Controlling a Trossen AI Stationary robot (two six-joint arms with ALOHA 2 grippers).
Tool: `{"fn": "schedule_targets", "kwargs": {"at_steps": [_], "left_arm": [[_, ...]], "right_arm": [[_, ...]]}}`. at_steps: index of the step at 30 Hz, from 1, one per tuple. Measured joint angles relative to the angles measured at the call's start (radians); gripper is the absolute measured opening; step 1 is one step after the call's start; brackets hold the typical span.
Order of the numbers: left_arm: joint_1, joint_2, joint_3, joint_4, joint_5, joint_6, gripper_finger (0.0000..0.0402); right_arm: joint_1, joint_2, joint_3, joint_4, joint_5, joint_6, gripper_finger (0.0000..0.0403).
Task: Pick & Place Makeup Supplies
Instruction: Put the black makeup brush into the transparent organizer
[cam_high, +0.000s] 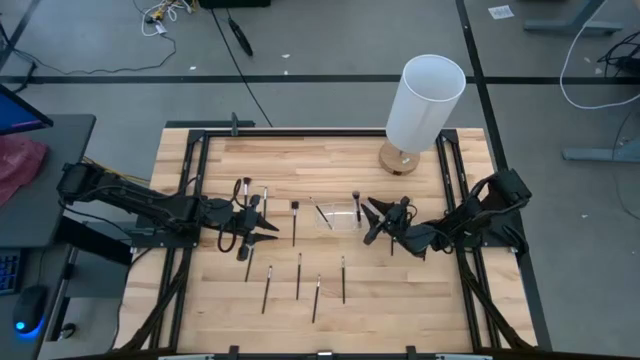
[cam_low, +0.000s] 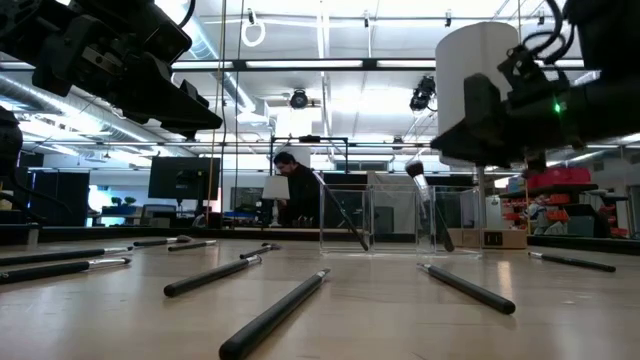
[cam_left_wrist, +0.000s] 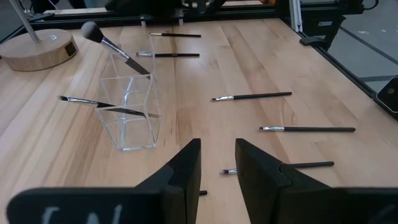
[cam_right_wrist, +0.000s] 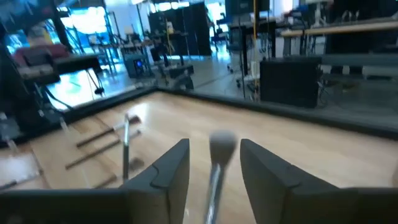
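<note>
The right gripper (cam_high: 372, 222) is hovering just to the right of the clear plastic holder (cam_high: 338, 215), its two dark fingers (cam_right_wrist: 163, 174) standing apart. Between them, in the right wrist view, a round-headed brush (cam_right_wrist: 221, 149) is rising with a gap on either side, so the fingers are not pressing on it. In the low view that same brush (cam_low: 428, 205) is leaning inside the holder (cam_low: 395, 215), head up, close below the right gripper (cam_low: 470, 150). A second thin brush (cam_left_wrist: 106, 106) is lying across the holder's other compartment, tilted.

The left gripper (cam_high: 262, 226) is hanging on the far side of the holder from the right one, well apart from it, fingers (cam_left_wrist: 186, 171) parted by a narrow gap and holding nothing. Ahead of it, loose makeup brushes (cam_left_wrist: 252, 96) are lying flat on the wooden table (cam_high: 420, 290), more of them (cam_high: 298, 275) spread in a row nearer the table's front edge. A tall white cylinder lamp (cam_high: 425, 100) on a wooden base is standing behind the right gripper.
</note>
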Motion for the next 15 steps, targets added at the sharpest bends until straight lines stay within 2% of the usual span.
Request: {"fn": "schedule_targets", "kwargs": {"at_steps": [4, 9, 12, 15], "left_arm": [[0.000, 0.000, 0.000, 0.000, 0.000, 0.000, 0.0101], [0.000, 0.000, 0.000, 0.000, 0.000, 0.000, 0.0101], [0.000, 0.000, 0.000, 0.000, 0.000, -0.001, 0.0101], [0.000, 0.000, 0.000, 0.000, 0.000, -0.001, 0.0101]], "right_arm": [[0.020, -0.073, 0.001, 0.036, -0.026, -0.118, 0.0145], [0.106, -0.173, 0.027, -0.014, -0.045, -0.227, 0.0135], [0.181, -0.216, 0.090, -0.137, -0.026, -0.295, 0.0129], [0.254, -0.241, 0.198, -0.404, 0.057, -0.294, 0.0125]]}}
